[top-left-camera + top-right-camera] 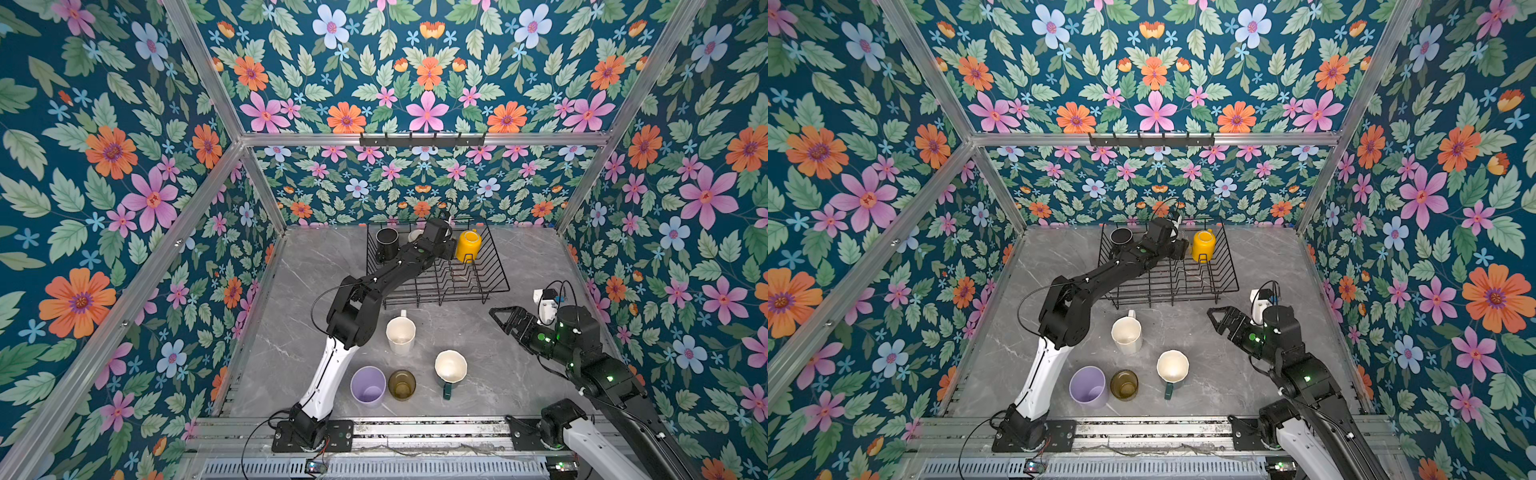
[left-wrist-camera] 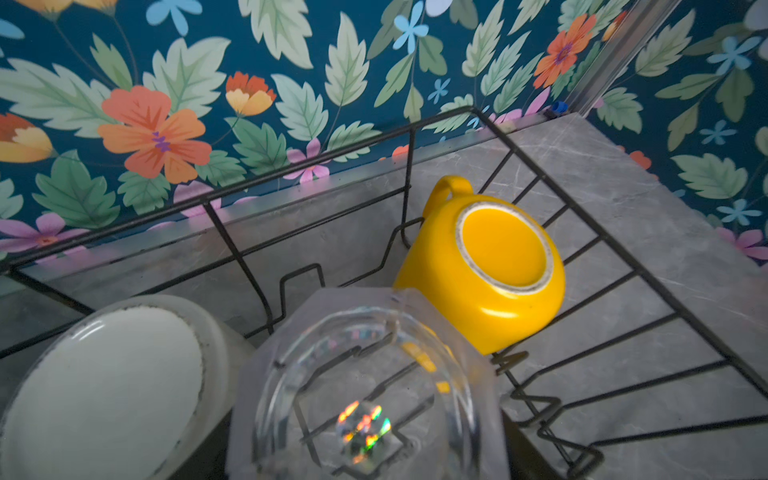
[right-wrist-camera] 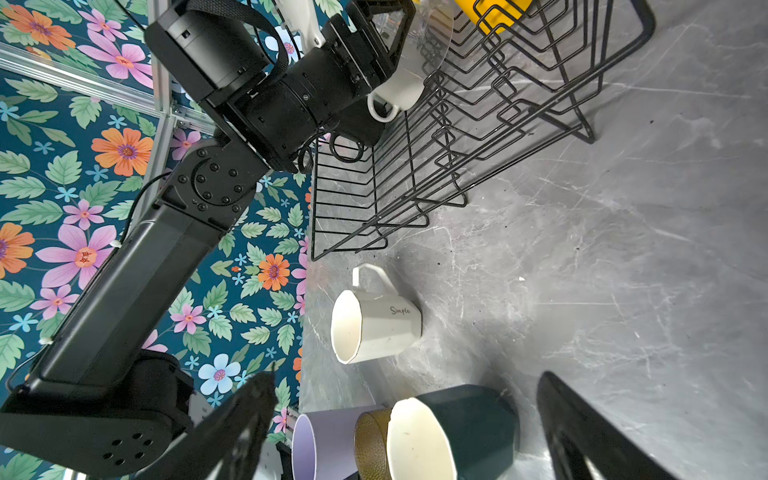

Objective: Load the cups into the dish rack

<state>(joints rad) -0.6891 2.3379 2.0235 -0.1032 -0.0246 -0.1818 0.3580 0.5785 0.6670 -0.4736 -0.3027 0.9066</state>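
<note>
Black mug (image 1: 387, 241), pale mug (image 2: 108, 386) and yellow mug (image 1: 468, 245) are in the far black wire dish rack (image 1: 453, 282). My left claw (image 1: 445, 248) is at its clear glass (image 2: 365, 395), grip unclear. My right claw (image 1: 498, 319) is wide and empty. Tall white mug (image 1: 401, 334), lilac tumbler (image 1: 368, 384), olive-amber glass (image 1: 402, 384) and green mug (image 1: 451, 368) wait near.

Bright, even light; the clear glass (image 2: 361, 374) blurs (rainbow glare).

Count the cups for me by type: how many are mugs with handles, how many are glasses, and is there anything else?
Mugs with handles: 5 (yellow mug, black mug, pale mug, tall white mug, green mug)
Glasses: 2 (clear glass, olive glass)
Tumblers: 1 (lilac tumbler)
Total: 8
</note>
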